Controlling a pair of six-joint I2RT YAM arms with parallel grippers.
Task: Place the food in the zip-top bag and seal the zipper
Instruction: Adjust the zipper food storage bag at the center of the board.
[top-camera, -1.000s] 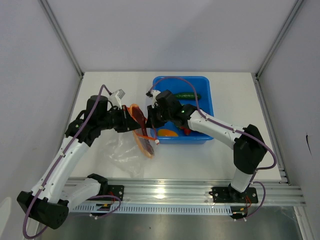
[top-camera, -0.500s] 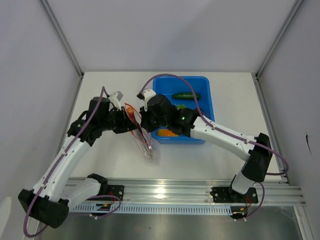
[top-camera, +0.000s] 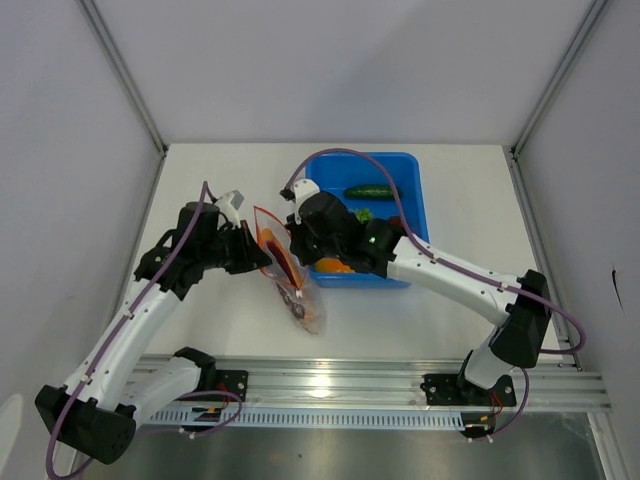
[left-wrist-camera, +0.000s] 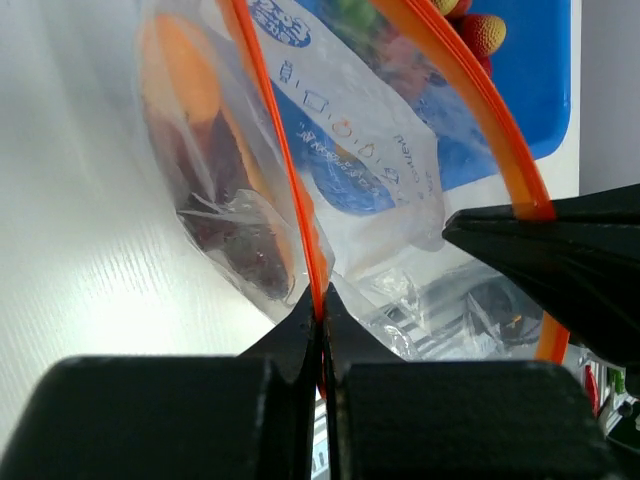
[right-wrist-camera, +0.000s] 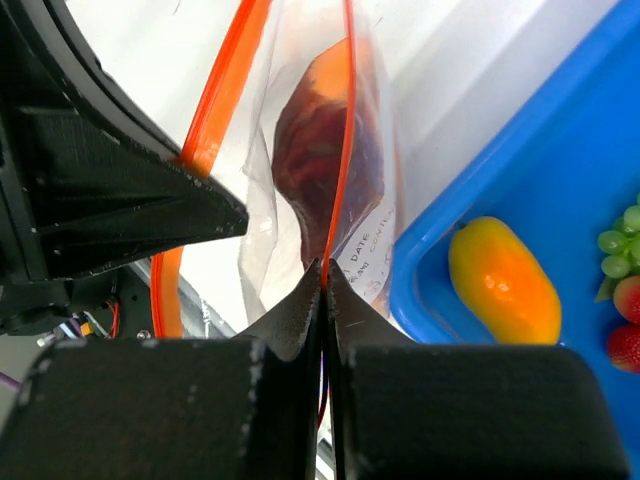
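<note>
Heads-up, largest first:

- Table (top-camera: 450, 310): blue bin (top-camera: 412, 170) sits at the centre-back, and both arms meet just left of it.
- Zip-top bag (top-camera: 300, 300): you're holding it between the two grippers, beside the bin's near-left corner. Its mouth points away from you and its body trails down toward the near edge. I can't tell if the bottom touches the table.
- Left gripper (left-wrist-camera: 320, 320): clamped on one lip of the zipper (left-wrist-camera: 270, 130), with the strip running straight out from between its fingertips.
- Right gripper (right-wrist-camera: 324, 275): clamped on the opposite lip. The two lips are spread apart, so the mouth is open and unsealed.
- Inside the bag: the meat slice (right-wrist-camera: 320, 150), red-brown, sits low in the pouch below both pinch points, with something orange against it.
- In the bin: cucumber (top-camera: 372, 191) at the back, orange-yellow piece (right-wrist-camera: 503, 280) at the near-left corner just right of your right gripper, then grapes (right-wrist-camera: 625, 235) and a red fruit (right-wrist-camera: 630, 345).
</note>
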